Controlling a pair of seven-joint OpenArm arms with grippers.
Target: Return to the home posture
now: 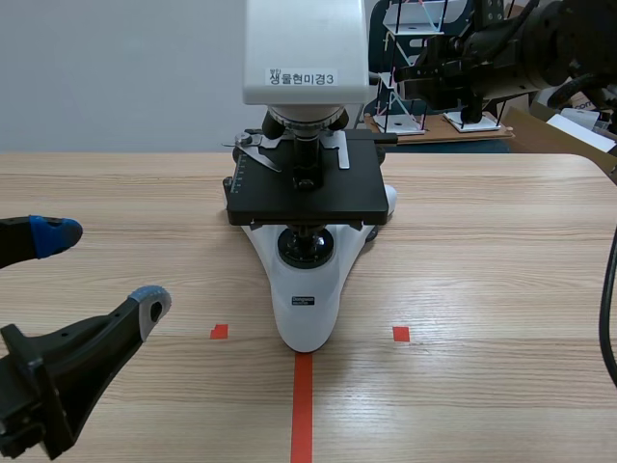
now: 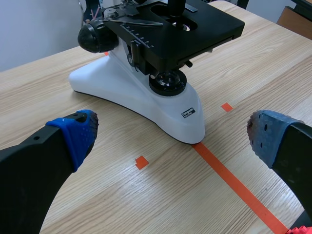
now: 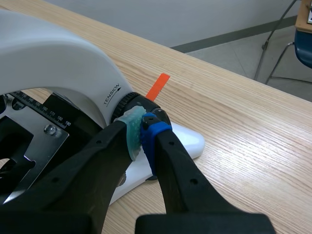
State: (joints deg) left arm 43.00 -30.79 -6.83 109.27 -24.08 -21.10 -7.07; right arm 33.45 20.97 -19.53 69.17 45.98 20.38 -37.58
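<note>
**Q:** Where is each gripper relative to the microscope?

**A:** The left gripper hangs low over the table, in front of the microscope's white base and off to its left, well apart from it. The right arm is raised and comes in at the height of the microscope's head. The right gripper is at the microscope's right flank, beside the black stage.

**Q:** How do the fingers stand?

**A:** The left gripper is spread wide. Its two blue pads are far apart with nothing between them, and in the left wrist view the nose of the white base lies ahead of the gap. The right gripper is drawn together, its grey-green pad meeting the blue one. The tips are in the air above the ridged black focus knob, just under the word TENSION on the white arm.

**Q:** Anything else to note?

**A:** An orange-red tape line runs from the base's nose toward the robot. A printed label sits on the microscope's head.
</note>
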